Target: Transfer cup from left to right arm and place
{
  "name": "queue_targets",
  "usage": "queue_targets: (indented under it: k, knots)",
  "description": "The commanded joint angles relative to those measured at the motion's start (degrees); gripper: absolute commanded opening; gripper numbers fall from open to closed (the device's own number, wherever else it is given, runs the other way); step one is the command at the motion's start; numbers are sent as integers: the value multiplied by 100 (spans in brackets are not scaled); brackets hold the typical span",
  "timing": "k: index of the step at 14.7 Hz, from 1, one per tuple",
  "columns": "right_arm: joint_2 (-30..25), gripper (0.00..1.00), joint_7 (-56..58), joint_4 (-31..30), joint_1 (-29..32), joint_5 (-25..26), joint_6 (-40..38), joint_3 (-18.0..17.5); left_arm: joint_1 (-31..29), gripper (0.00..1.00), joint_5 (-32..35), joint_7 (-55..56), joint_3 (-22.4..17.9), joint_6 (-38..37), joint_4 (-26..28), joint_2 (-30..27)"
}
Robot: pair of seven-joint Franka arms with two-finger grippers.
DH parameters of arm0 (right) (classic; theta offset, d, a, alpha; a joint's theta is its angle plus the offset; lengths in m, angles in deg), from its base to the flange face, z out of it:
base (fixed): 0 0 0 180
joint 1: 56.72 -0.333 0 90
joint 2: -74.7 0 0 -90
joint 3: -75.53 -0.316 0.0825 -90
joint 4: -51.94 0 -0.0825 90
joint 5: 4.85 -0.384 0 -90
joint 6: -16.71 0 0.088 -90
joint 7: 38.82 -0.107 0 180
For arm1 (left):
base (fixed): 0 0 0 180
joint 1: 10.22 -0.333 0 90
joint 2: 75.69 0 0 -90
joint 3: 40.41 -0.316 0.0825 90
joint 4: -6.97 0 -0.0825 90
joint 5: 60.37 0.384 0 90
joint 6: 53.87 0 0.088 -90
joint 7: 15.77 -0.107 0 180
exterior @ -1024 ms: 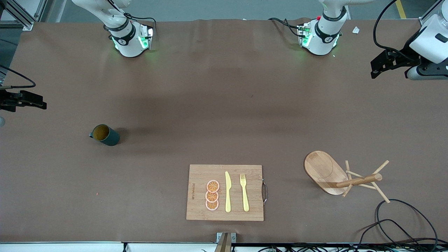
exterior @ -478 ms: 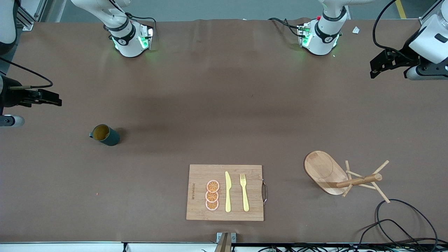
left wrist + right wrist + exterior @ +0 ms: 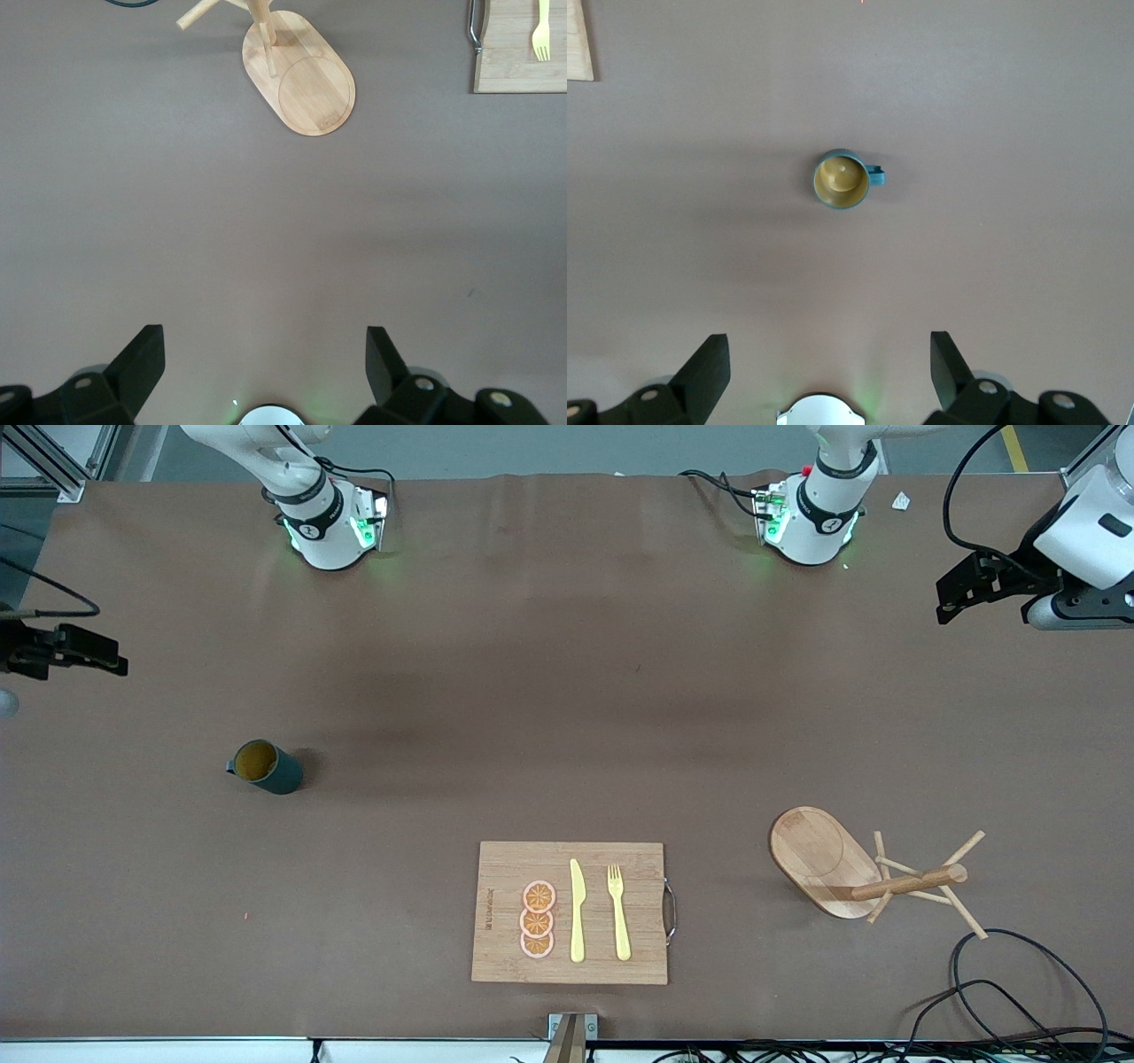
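The dark teal cup (image 3: 264,766) stands upright on the brown table toward the right arm's end, tan inside showing, small handle pointing to that end. It also shows in the right wrist view (image 3: 843,180), ahead of my right gripper (image 3: 828,350), which is open and empty. In the front view my right gripper (image 3: 71,651) hangs over the table's edge at the right arm's end, apart from the cup. My left gripper (image 3: 970,589) hangs over the left arm's end of the table; in the left wrist view my left gripper (image 3: 264,343) is open and empty.
A wooden cutting board (image 3: 496,868) near the front camera carries three orange slices (image 3: 537,920), a yellow knife (image 3: 577,912) and a yellow fork (image 3: 618,912). A wooden peg rack (image 3: 824,855) stands upright toward the left arm's end. Black cables (image 3: 1001,992) lie at that front corner.
My right gripper swung a little toward the table's middle, then back toward the edge and closer to the bases' side. The cup and my left arm have hardly moved.
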Motion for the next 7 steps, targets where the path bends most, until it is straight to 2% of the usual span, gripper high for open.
queue_targets:
  k: [1,3,7]
  knots:
    - [-828,100,35,-875,53,-71,256,1,-25,100,-89,-2,-5,-38,33,-69]
    - [-1058,100,35,-1043,53,-71,308,54,-25,100,-89,-2,-5,-38,42,-69]
    - [-1111,100,9,-991,9,-9,309,37,-8,100,-54,-81,-5,-38,-10,-25]
